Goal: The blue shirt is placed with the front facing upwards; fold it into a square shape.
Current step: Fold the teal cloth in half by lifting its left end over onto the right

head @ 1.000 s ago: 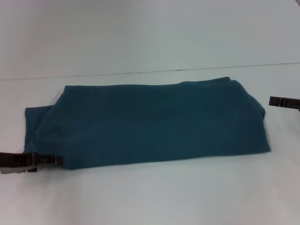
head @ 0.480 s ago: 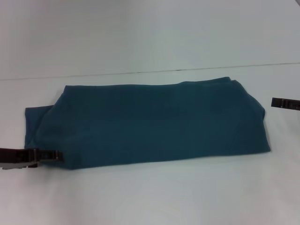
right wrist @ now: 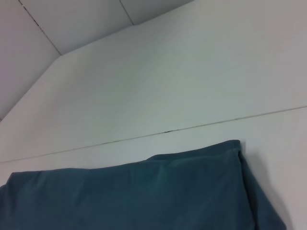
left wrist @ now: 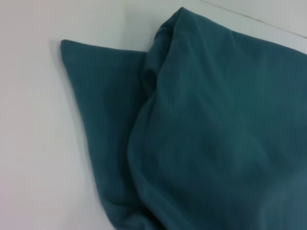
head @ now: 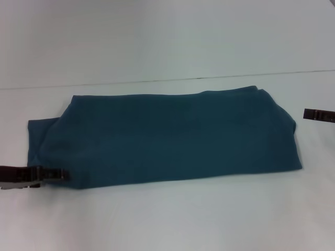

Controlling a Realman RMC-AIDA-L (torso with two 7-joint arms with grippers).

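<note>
While the blue shirt (head: 167,137) lies flat on the white table (head: 167,219), both claws sit out at the sides. The shirt is folded into a long wide band that runs from the left side to the right side of the table. No letters show on the side that faces up; it is all plain dark teal. At its left end a thinner flap (head: 41,138) sticks out from under the thicker folded part. In the left wrist view this flap (left wrist: 98,120) lies flat on the table with a pointed corner, and the thick fold (left wrist: 220,129) lies on top of it with soft wrinkles. In the right wrist view the far right corner of the shirt (right wrist: 192,191) rests just in front of a thin dark line (right wrist: 168,131) that runs across the white table.

The left gripper (head: 62,174) is low at the left edge of the head view, with its tip over the near left corner of the shirt. I cannot tell if it touches the cloth, but the claw is spread.

The right gripper (head: 309,114) peeks in at the right edge, near the right end of the shirt but apart from it. I cannot tell how its claw stands.
</note>
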